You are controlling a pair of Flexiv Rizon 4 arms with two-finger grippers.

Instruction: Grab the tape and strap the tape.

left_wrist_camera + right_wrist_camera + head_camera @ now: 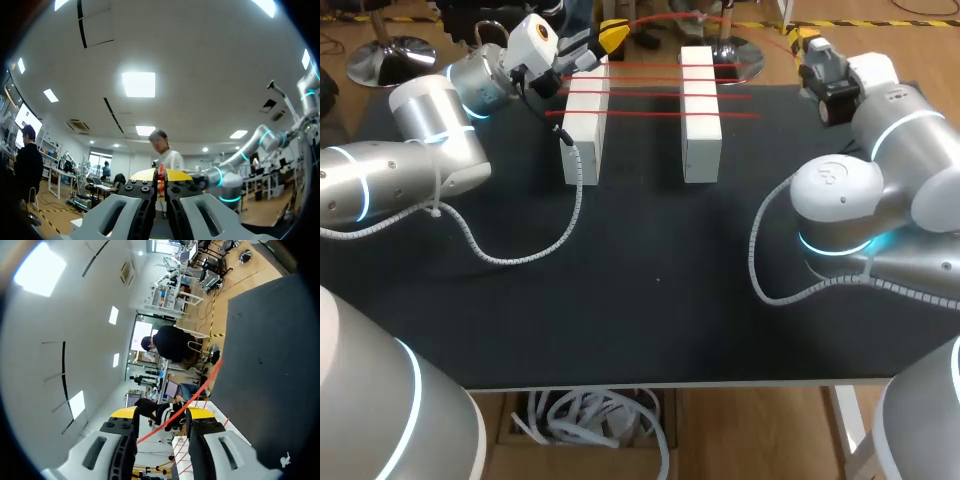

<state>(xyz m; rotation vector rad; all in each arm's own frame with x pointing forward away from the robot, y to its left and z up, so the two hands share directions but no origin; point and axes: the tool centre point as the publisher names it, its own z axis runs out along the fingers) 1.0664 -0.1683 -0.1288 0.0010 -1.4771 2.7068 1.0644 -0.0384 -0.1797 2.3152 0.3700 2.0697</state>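
Head view: red tape (pixel 660 97) already spans the two white blocks (pixel 702 145) by the bench's (pixel 650 300) far edge in four strands. The left tool (pixel 160 175) pinches the tape. The right tool (pixel 161 412) is spread, with the tape passing loose between its fingers. Likely further strapping or finishing remains.

The head camera looks steeply down from behind onto the black worktop (pixel 650 300). The left wrist camera faces upward into the room; the right wrist's, rolled sideways, shares that worktop and the thin red tape (pixel 650 96).
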